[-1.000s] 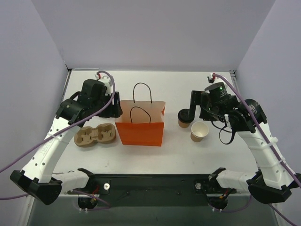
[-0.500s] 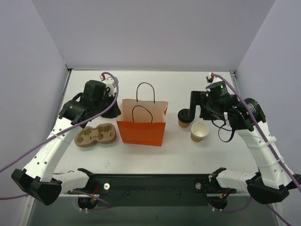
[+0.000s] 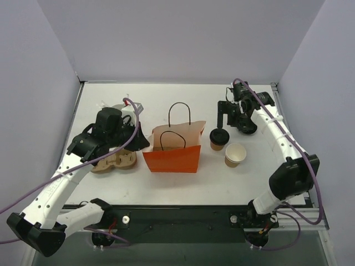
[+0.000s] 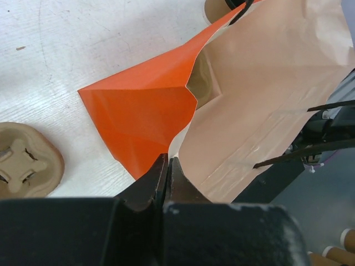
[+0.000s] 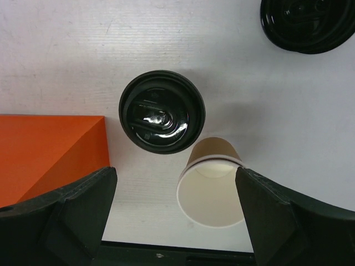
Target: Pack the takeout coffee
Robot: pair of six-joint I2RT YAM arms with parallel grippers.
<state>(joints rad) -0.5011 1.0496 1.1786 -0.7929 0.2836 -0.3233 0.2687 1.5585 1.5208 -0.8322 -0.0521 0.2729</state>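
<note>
Swung back, right jaws spread above takeout coffee (image 5: 162,111); left wrist reveals left jaws clamping orange bag (image 4: 138,113).

The orange bag (image 4: 138,111) is paper, matt orange outside and plain tan kraft inside, with a shiny glued seam. The takeout coffee (image 5: 162,111) has a glossy black plastic lid that reflects light, and the open cup (image 5: 211,194) is tan paper outside, smooth and pale inside. The cup carrier (image 4: 22,160) looks like rough moulded pulp, and the table (image 5: 233,55) is white, matt and lightly scratched.
</note>
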